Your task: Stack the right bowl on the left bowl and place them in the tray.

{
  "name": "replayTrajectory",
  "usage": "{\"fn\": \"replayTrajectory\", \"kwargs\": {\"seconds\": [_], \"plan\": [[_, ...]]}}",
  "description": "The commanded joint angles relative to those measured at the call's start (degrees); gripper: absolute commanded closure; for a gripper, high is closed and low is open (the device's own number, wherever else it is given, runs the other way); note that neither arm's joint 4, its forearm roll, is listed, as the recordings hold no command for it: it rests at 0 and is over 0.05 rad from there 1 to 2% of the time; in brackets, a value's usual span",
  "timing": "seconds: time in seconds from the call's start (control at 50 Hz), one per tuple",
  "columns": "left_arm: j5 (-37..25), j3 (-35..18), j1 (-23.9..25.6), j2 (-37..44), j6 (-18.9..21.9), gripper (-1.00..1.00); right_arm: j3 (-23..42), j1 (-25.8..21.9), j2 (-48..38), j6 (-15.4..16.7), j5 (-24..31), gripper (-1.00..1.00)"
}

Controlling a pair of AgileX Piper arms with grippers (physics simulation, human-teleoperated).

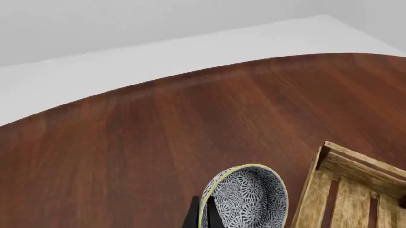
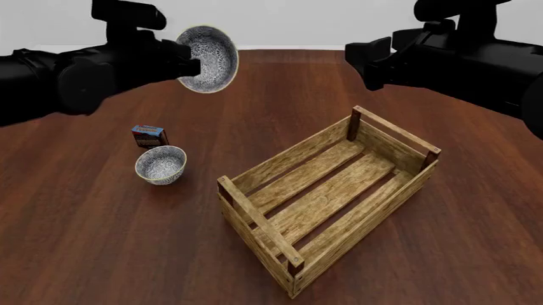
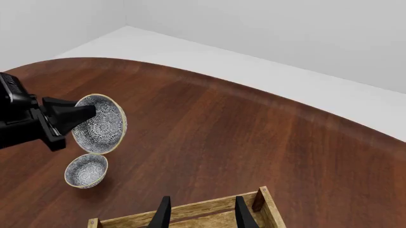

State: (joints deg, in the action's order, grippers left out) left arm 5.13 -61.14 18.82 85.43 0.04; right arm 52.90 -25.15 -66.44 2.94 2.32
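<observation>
The tray (image 2: 327, 197) lies on the worktop (image 2: 102, 254) at about 5 o'clock from the middle of the front view, a slatted light-wood crate with dark corner posts, turned on a diagonal and holding nothing. I count two bowls, both patterned dark blue and white. One bowl (image 2: 208, 59) is up in the air at 11 o'clock, tipped on its side so its hollow faces the camera; my left tool (image 1: 201, 216) is clamped on its rim, one finger inside and one outside as the left wrist view shows. The other bowl (image 2: 160, 164) stands upright on the worktop at 9 o'clock, well apart from the tray. Just beyond it, near but not clearly touching, stands one small red-blue box (image 2: 149, 135); there is print on its face but it is too small for me to read.

My left arm reaches in high from 10 o'clock, roughly level. My right arm hangs high at 1 o'clock, over the far end of the tray; my right tool (image 3: 199, 213) has its fingers apart and grips nothing, pointing roughly level out across the worktop
</observation>
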Motion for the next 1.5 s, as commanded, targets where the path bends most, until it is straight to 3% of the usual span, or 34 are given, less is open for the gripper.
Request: {"fn": "replayTrajectory", "kwargs": {"seconds": [0.02,0.1,0.16,0.24,0.38,0.58,0.72,1.06,1.5], "plan": [[-4.91,0.08,-1.19,-3.21,-0.59,1.00,-0.15,-0.02,0.19,0.03,-0.01,-1.00],[-6.44,0.29,-0.77,-4.38,-0.93,1.00,-0.16,-0.05,0.26,0.05,0.05,-1.00],[-7.14,1.01,-1.07,-5.42,1.06,1.00,-0.10,-0.02,0.29,0.11,0.13,-1.00],[-10.31,0.69,-0.92,-4.34,-1.84,1.00,-0.24,0.05,0.35,0.21,0.13,-1.00],[-11.96,1.60,-2.73,-5.82,-0.58,1.00,-0.25,0.04,0.37,0.09,0.13,-1.00],[-15.84,1.49,-3.76,-5.78,-3.10,1.00,-0.16,0.06,0.49,0.16,0.34,-1.00],[-14.97,3.16,-5.89,-5.32,-2.83,1.00,-0.13,0.02,0.19,0.19,0.23,-1.00],[-10.84,7.41,-7.34,-2.09,-7.78,1.00,-0.31,0.25,0.31,0.44,0.23,-1.00],[-7.68,9.35,-9.39,0.81,-8.12,1.00,-0.19,0.33,-0.10,0.47,0.07,-1.00]]}}
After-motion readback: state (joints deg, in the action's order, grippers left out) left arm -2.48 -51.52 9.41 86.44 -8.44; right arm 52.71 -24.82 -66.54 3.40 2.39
